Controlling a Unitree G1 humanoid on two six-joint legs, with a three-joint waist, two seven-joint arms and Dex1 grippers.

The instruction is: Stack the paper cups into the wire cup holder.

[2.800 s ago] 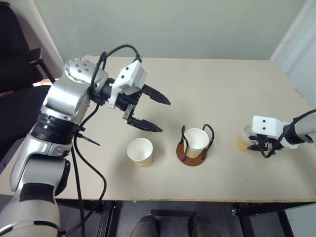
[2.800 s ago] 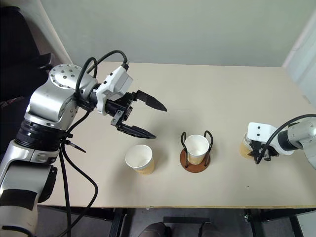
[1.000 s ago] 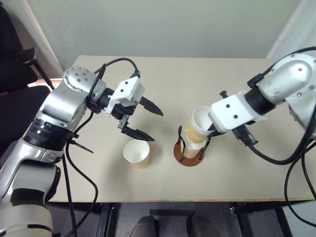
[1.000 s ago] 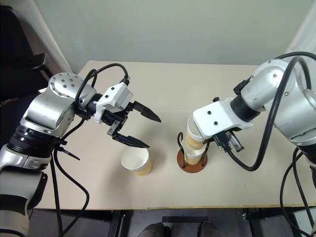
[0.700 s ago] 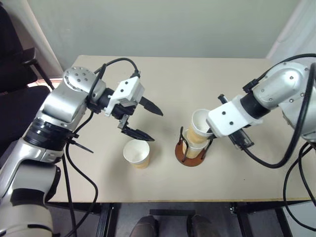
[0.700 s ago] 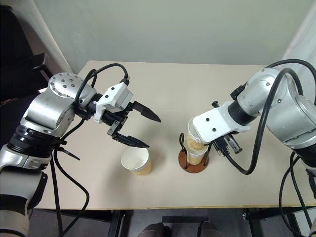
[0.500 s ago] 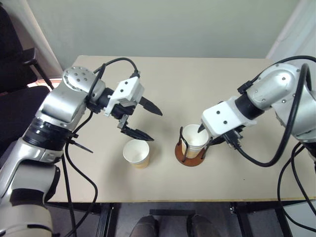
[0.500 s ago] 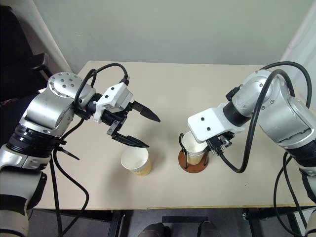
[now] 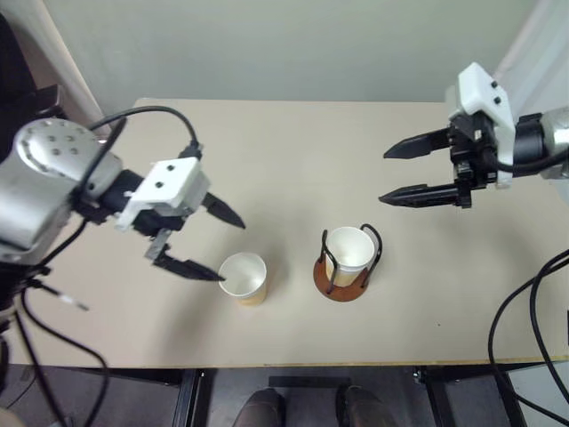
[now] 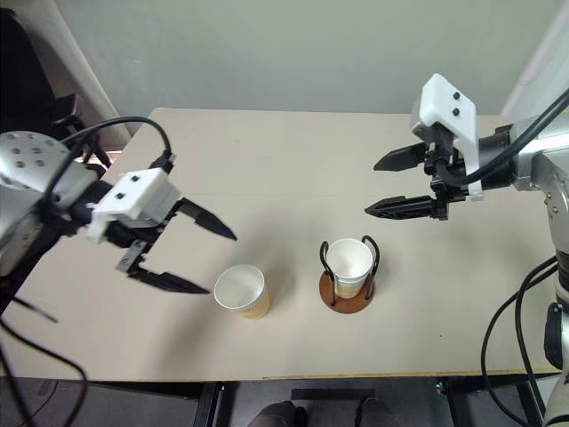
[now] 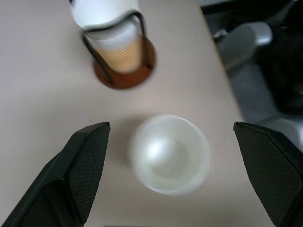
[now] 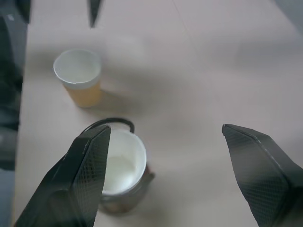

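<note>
The wire cup holder (image 9: 341,278), a reddish-brown disc with black wire loops, stands mid-table with paper cups (image 9: 349,249) nested upright in it, white mouth up. Another paper cup (image 9: 244,277) stands alone to its left. My left gripper (image 9: 229,251) is open just left of the lone cup, fingers still above and short of its rim; the left wrist view has that cup (image 11: 170,153) between the fingers (image 11: 87,156). My right gripper (image 9: 385,178) hangs open and empty above and to the right of the holder, which lies below it in the right wrist view (image 12: 120,163).
The beige table (image 9: 311,151) has bare room behind and right of the holder. Its front edge runs close to both cups. A black chair (image 9: 18,116) stands off the table's left side, and black cables trail from both arms.
The right gripper let go of the cup it lowered into the holder, opened, and lifted away up and to the right. The left arm drew back to the left, still open.
</note>
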